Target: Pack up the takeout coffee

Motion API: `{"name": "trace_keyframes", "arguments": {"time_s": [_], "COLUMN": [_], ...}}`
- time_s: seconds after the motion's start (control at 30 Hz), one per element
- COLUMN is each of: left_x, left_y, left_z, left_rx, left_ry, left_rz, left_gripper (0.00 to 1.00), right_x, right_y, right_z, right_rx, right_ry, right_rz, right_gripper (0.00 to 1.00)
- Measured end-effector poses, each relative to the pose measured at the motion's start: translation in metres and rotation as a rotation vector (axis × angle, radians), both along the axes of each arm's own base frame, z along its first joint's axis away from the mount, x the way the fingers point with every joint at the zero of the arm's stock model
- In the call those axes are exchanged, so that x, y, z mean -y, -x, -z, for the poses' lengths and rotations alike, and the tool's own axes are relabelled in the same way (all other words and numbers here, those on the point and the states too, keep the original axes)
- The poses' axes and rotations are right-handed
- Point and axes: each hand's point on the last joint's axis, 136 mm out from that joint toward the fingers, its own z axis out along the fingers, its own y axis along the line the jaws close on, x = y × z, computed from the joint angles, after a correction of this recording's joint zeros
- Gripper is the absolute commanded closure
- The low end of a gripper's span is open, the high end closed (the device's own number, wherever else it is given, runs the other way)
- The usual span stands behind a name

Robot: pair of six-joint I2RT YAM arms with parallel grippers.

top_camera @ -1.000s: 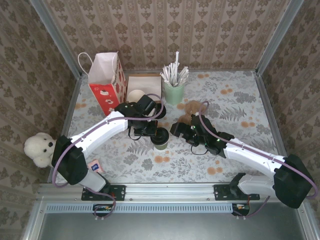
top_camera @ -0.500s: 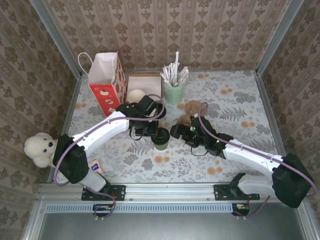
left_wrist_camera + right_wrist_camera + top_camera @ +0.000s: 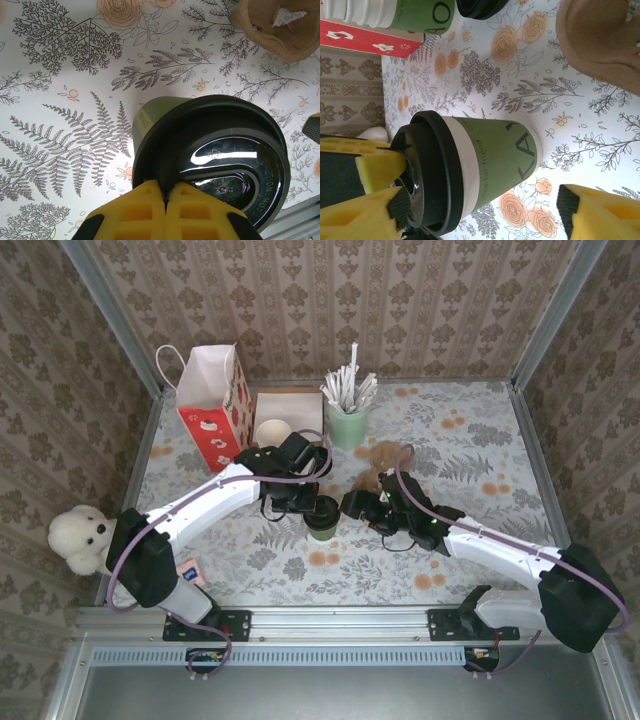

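The takeout coffee (image 3: 322, 521), a dark green cup with a black lid, stands upright mid-table. My left gripper (image 3: 309, 506) is shut on the near rim of that lid (image 3: 220, 150); in the left wrist view its yellow fingertips (image 3: 145, 202) meet there, with the green wall (image 3: 150, 117) showing beyond. My right gripper (image 3: 352, 506) is open just right of the cup. In the right wrist view the cup (image 3: 495, 155) lies between its two fingers (image 3: 600, 215), and a gap remains on the right side.
A red and white paper bag (image 3: 210, 405) stands at the back left beside a white box (image 3: 290, 400) with stacked cups (image 3: 272, 432). A mint cup of straws (image 3: 347, 422) and a brown cardboard carrier (image 3: 385, 455) sit behind the grippers. A teddy (image 3: 80, 535) is far left.
My right gripper has hardly moved and its jaws have narrowed a little. The left gripper stays shut on the lid, hardly moved.
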Motion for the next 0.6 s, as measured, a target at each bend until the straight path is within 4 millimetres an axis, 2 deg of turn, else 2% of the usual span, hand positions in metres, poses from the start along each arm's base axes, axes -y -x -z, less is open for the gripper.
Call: {"name": "trace_keyframes", "arguments": {"time_s": [0.2, 0.37, 0.6], "left_x": [0.001, 0.000, 0.000], "left_y": [0.000, -0.001, -0.002], "left_z": [0.000, 0.001, 0.001], "left_rx": [0.003, 0.010, 0.015], "left_ry": [-0.003, -0.012, -0.015], "left_rz": [0.004, 0.003, 0.006], "left_gripper": [1.00, 1.00, 1.00], "right_x": [-0.010, -0.016, -0.017], "right_y": [0.004, 0.003, 0.002], "right_z": [0.016, 0.017, 0.020], "right_rx": [-0.058, -0.072, -0.085], "right_ry": [-0.010, -0.034, -0.034], "right_rz": [-0.051, -0.076, -0.071], "right_gripper": [0.27, 0.29, 0.39]}}
